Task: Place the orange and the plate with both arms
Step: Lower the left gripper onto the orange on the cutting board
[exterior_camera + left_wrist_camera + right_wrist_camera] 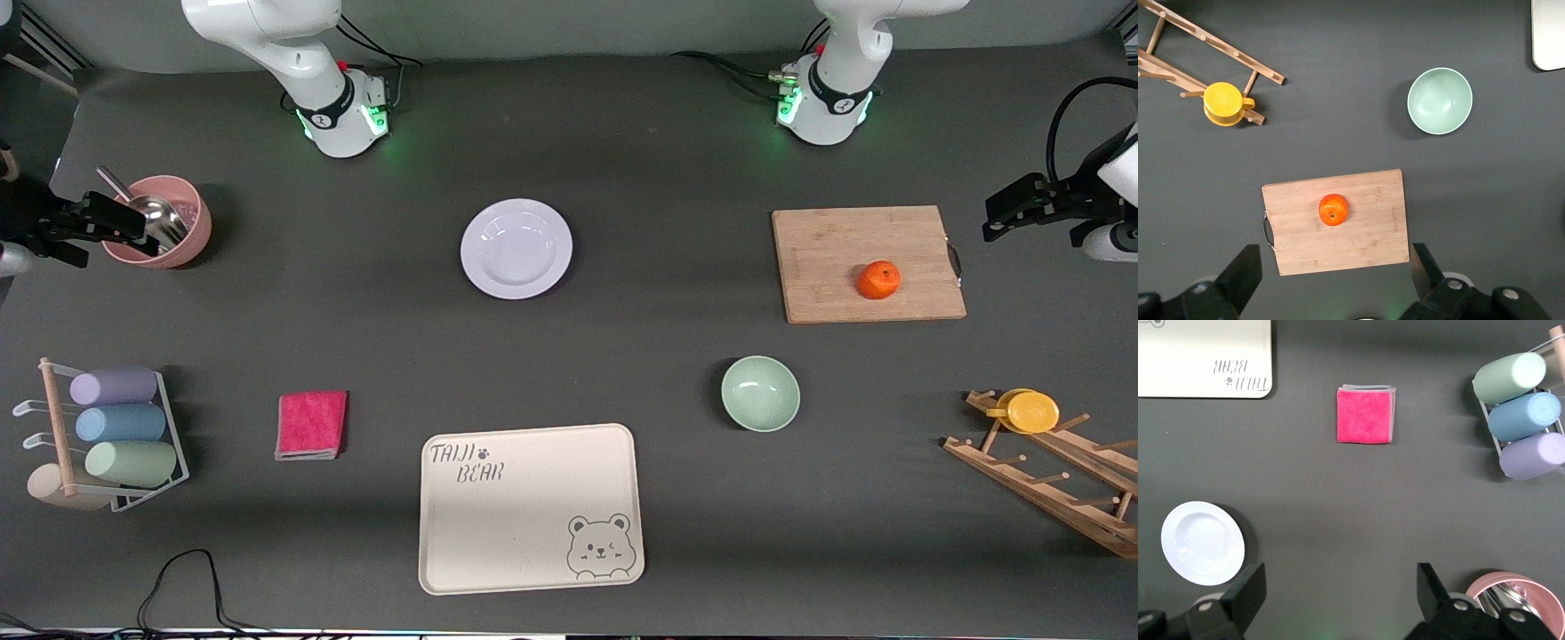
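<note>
Even overhead light, soft shadows, sharp focus throughout.

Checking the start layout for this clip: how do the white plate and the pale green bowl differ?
The plate is white, shallow and wide-rimmed; the bowl is pale green, deeper and narrower across. The plate lies mid-table, farther from the front camera; the bowl sits nearer to it, toward the left arm's end, close to the cutting board that carries the orange. Both are round, upright, empty, and rest directly on the table.

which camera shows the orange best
The left wrist view: the small round bright orange fruit lies near its centre, seen from above, on the rectangular wooden cutting board. The front view shows it smaller. The right wrist view does not show it.
</note>
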